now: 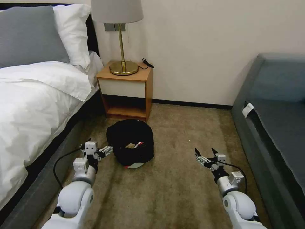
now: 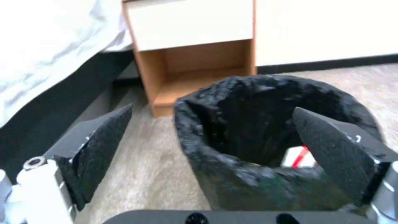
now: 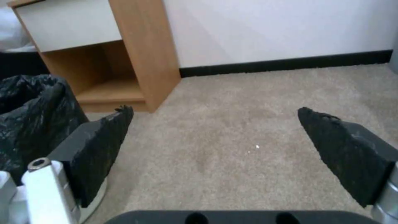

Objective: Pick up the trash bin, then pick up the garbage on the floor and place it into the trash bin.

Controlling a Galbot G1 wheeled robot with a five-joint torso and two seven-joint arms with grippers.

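Observation:
The trash bin (image 1: 130,143), lined with a crinkled black bag, sits on the carpet in front of the nightstand, its pale base (image 1: 136,165) showing at the near side. Inside it lies garbage (image 1: 134,145): a brownish piece and a red-and-white carton (image 2: 299,155). My left gripper (image 1: 107,150) is open at the bin's left rim. In the left wrist view the bin's (image 2: 248,130) near wall stands between the gripper's (image 2: 211,140) fingers, one outside and one over the opening. My right gripper (image 1: 205,152) is open above bare carpet to the right of the bin (image 3: 33,112).
A wooden nightstand (image 1: 127,92) with a brass lamp (image 1: 122,65) stands behind the bin. The bed (image 1: 35,105) runs along the left and a grey sofa (image 1: 273,121) along the right. Open carpet (image 1: 181,133) lies between them.

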